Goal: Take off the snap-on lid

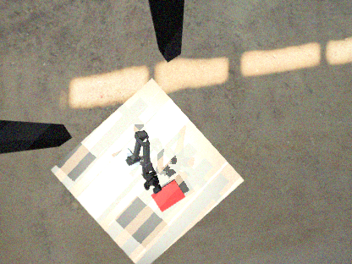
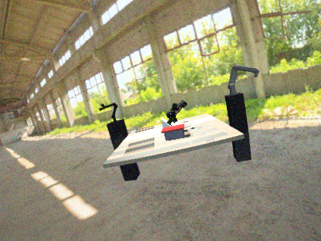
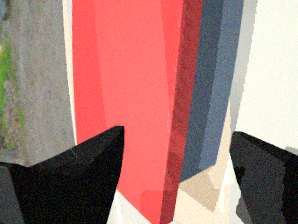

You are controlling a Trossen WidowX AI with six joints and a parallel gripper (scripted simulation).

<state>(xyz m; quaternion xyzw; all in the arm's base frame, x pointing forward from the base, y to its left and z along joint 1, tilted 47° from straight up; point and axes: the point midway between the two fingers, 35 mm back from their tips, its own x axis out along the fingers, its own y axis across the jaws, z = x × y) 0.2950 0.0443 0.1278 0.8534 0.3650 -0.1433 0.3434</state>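
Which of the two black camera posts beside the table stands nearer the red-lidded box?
The black post at the left, beyond the table's far-left side; the other post stands at the right, farther from the box.

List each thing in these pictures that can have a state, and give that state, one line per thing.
Red lid: on the storage box, not yet removed.
Storage box: closed, standing on the table.
Gripper: jaws partly open, holding nothing, the lid's near corner in the gap between them in the wrist view; no contact visible.
Arm: bent over the table toward the box.
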